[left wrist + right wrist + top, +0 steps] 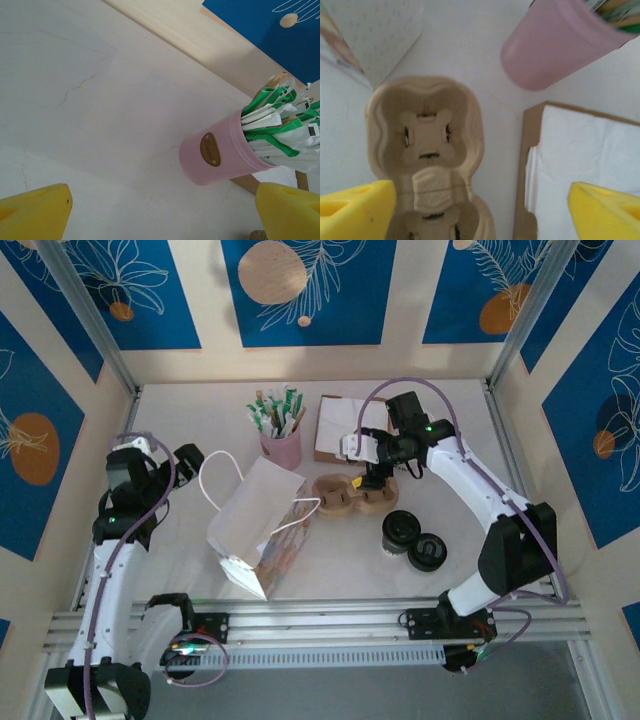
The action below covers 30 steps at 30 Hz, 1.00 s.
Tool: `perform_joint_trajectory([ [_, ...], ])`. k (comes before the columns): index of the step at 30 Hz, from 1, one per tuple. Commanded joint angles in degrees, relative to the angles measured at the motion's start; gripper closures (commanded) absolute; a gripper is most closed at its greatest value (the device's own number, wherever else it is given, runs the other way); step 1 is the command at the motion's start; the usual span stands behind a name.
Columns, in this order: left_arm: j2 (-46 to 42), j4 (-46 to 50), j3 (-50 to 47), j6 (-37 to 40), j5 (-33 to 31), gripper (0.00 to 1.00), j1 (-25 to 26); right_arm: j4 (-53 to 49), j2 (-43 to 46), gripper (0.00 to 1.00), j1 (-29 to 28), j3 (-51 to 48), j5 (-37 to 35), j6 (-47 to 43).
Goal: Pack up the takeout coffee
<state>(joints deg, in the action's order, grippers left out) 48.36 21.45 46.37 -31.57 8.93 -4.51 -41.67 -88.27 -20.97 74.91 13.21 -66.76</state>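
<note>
- The coffee (402, 532) stands on the tabletop (330, 575), to the right of the carrier (340, 495). It is well apart from both sets of fingers.
- A second black lid (428, 553) sits just beside the coffee.
- The right fingers (360, 210) are spread wide with nothing between them. They hang over the carrier, and its holes are empty.
- The left fingers (35, 210) are spread wide too and hold nothing. They face the pink cup (215, 155) full of packets.
- The bag (255, 525) stands between the two arms, next to the carrier.
- The coffee is probably light. It may have drink inside, so it should stay upright.
- Its paper wall looks soft. A hard squeeze could dent it and pop the top off.
- The black top on the cup looks smooth and is likely slippery. It is a poor place to hold.
- The best place to hold looks like the paper wall, just under the rim of the top. One finger should go on each side, with a gentle squeeze.
</note>
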Motion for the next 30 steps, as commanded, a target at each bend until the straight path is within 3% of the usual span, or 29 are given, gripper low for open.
perform_joint_trajectory([
  [1,-1.03,-1.25,-0.58,0.2,0.08,0.06,-0.66,-3.09,-1.8,0.15,0.02,-0.61,-2.48,-6.72],
  [9,-1.34,-1.42,-0.58,-0.07,0.44,0.05,-0.67,-2.97,-6.9,0.27,0.48,-0.68,-2.11,-8.11],
  [19,-1.34,-1.59,-0.57,-0.21,0.83,0.06,-0.65,-4.48,-10.97,0.32,-0.39,-0.42,-2.57,-7.28],
  [24,-1.25,-1.58,-0.58,-0.21,0.89,0.06,-0.67,-4.21,-11.52,0.41,-0.47,-0.44,-2.05,-6.98],
  [30,-1.34,-1.54,-0.58,-0.13,0.74,0.05,-0.67,-4.82,-11.46,0.42,-0.74,-0.59,-1.31,-6.63],
])
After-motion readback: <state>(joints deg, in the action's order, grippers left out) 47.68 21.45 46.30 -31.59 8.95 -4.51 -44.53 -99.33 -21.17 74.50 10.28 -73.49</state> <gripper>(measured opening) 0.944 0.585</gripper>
